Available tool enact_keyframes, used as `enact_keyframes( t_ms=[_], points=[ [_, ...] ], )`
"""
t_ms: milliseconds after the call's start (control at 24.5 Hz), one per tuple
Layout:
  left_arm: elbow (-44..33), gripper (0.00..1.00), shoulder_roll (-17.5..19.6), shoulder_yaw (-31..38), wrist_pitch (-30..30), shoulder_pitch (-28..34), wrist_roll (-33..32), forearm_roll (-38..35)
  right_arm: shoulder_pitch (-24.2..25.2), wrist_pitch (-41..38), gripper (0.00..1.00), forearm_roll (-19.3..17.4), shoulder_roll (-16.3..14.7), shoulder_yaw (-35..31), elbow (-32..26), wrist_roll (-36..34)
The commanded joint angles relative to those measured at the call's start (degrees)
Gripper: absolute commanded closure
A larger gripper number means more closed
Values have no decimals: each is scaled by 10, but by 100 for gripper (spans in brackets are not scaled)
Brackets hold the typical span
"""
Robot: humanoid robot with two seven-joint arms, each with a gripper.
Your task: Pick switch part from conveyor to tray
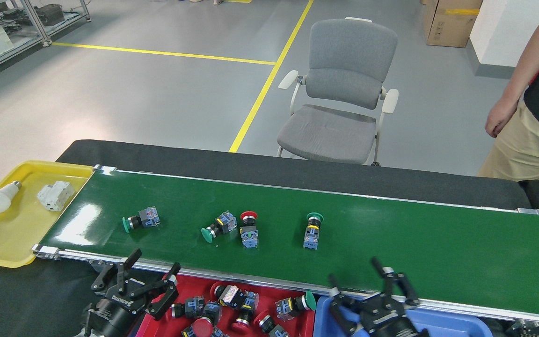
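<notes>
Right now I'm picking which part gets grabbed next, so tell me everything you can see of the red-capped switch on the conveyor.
The red-capped switch lies on its side on the conveyor, left of the middle. Its round red mushroom cap points to the far edge; behind it come a dark collar and a blue-grey contact block with a green spot, facing me. It looks like plastic. A green-capped switch lies close on its left; I cannot tell whether they touch. No gripper touches it.

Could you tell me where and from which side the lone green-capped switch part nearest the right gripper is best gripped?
Probably across its boxy blue-and-black body, coming from above: the green-capped switch part lies flat on the conveyor, cap pointing away from the robot, clear of its neighbours. The open right gripper is closest.
</notes>
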Motion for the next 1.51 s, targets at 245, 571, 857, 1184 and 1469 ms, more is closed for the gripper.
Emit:
enact_keyframes(
  t_ms=[245,571,857,1184,1469],
  points=[
    [7,0,7,3,16,-17,-3,-4,82,-166,0,-152,-34,-250,5,-4],
    [123,0,50,-6,-40,-98,-2,-3,124,-178,0,-151,-24,-261,8,-3],
    [265,0,52,-7,-39,-201,-2,-5,119,-200,0,-150,-28,-260,7,-3],
    [353,76,67,-22,-43,-245,3,-3,115,-233,0,-149,-27,-258,8,-2],
    [292,94,50,-22,-111,-221,5,6,122,-232,0,-148,-19,-258,7,-2]
  ],
)
